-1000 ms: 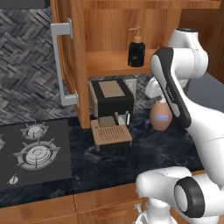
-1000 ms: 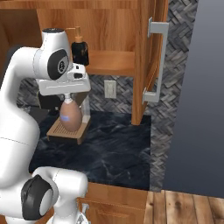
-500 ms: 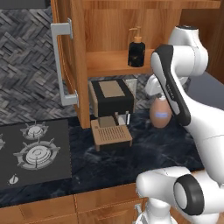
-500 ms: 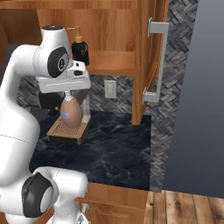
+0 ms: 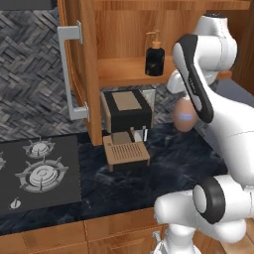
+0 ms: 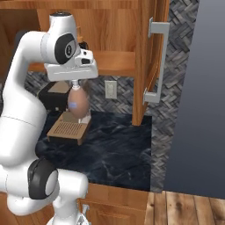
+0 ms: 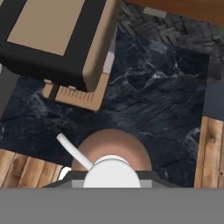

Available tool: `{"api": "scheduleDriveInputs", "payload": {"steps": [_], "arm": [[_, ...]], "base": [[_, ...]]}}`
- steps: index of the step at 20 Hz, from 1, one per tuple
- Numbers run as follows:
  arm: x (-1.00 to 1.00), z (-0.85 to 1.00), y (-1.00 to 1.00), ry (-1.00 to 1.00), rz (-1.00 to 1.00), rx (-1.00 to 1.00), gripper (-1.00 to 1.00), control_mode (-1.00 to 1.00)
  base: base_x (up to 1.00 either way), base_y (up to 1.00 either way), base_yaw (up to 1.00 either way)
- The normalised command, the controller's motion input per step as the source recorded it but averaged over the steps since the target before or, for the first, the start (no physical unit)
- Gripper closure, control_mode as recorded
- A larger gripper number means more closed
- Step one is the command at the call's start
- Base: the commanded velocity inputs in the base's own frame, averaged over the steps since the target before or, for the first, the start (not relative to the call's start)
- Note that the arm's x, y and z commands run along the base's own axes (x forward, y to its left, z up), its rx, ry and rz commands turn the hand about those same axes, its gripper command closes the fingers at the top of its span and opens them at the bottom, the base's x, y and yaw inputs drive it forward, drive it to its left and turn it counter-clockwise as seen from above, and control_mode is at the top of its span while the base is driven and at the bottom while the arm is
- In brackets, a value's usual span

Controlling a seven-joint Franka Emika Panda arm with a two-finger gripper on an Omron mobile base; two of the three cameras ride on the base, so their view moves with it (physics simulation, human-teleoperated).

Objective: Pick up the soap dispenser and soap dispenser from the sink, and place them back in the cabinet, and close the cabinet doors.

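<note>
1. Peach-orange soap dispenser (image 6: 78, 103), egg-shaped, white pump uppermost, long axis upright, hanging in the air above the dark marble bench (image 6: 114, 145), directly beneath the fingers (image 6: 75, 84).
2. Fingers clamped on its white pump top, seemingly; exact contact hidden under the hand.
3. Inner shelf (image 5: 130, 66) of the open cabinet (image 5: 129, 25) higher than the bottle and farther back, so next move judged a lift, then a push away.
4. Black soap dispenser (image 5: 154, 57) already upright on that shelf, to the left in the left base view; free shelf space to its right.
5. Coffee machine (image 5: 126, 112) on the bench below the shelf, left of the carried bottle.
6. Both cabinet doors (image 6: 151, 52) standing open.
</note>
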Motion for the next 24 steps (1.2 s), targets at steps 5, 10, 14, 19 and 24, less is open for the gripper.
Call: {"api": "scheduleDriveInputs", "payload": {"steps": [5, 10, 14, 19, 24], "arm": [[0.21, 0.08, -0.36, -0.02, -0.07, 0.00, 1.00, -1.00], [0.29, 0.08, -0.17, -0.05, -0.08, 0.00, 1.00, -1.00], [0.44, 0.10, -0.09, -0.10, -0.10, 0.00, 1.00, -1.00], [0.24, 0.11, -0.14, -0.14, -0.10, 0.00, 1.00, -1.00], [0.11, 0.13, -0.17, -0.17, -0.08, 0.00, 1.00, -1.00]], "base": [[0.00, 0.00, 0.00], [0.00, 0.00, 0.00], [0.00, 0.00, 0.00], [0.00, 0.00, 0.00], [0.00, 0.00, 0.00]]}}
